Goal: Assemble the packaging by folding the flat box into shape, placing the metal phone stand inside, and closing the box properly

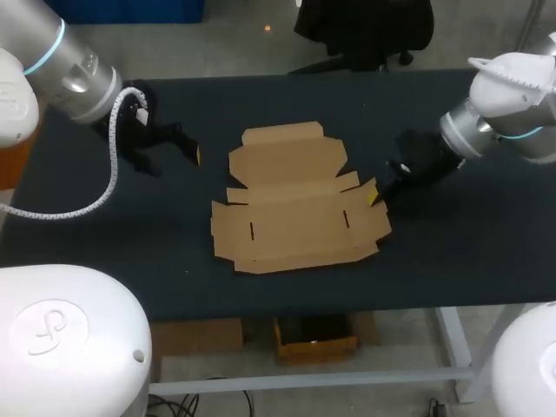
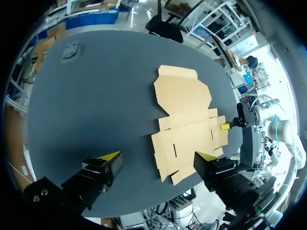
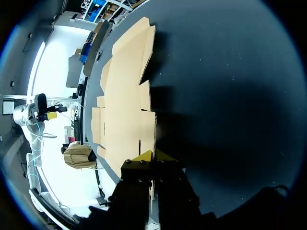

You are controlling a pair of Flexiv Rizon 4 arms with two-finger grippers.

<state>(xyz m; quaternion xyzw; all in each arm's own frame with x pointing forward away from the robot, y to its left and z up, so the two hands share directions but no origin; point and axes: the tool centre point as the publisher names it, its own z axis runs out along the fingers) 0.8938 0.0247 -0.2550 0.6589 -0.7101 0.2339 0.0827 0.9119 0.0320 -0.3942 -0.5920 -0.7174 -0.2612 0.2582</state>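
step: first fold, flat box (image 1: 295, 204) unfolded mid-counter (image 1: 452, 252) | right fingers (image 3: 144, 156) pinching its side flap | left fingers (image 2: 106, 157) spread, well apart from it | next: probably raise flap upright, steadying base with left

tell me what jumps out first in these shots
The flat box lies unfolded in the middle of the dark table. The right arm has its jaws pinched on the box's right edge flap. The left arm hangs off to the box's left, jaws wide open and empty.
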